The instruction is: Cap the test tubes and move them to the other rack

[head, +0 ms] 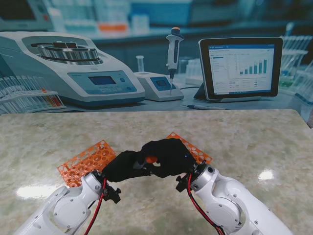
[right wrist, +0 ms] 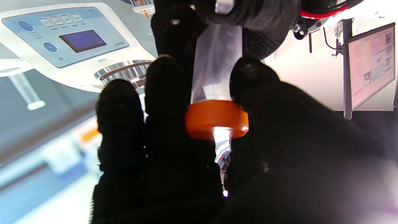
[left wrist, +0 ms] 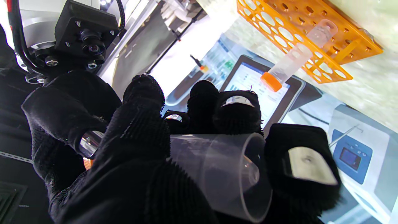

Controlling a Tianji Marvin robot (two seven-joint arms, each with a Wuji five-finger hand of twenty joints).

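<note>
Capping in mid-air over the bench's near-middle, between 2 orange racks.

Left robot hand (head: 124, 166) clamped round clear tube (left wrist: 214, 168), long axis running toward right robot hand (head: 168, 156), itself pinched on orange cap (right wrist: 216, 119) seated at the tube mouth. Right rack (head: 193, 147) just beyond, holding 1 capped tube (left wrist: 287, 67); left rack (head: 85, 161) alongside.

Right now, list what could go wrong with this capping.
1. The left hand holds the clear tube while the right hand presses on the orange cap; the cap may seat crooked.
2. Both hands are in mid-air above the table, so a slip drops the tube.
3. The capped tube in the orange rack looks tilted.
</note>
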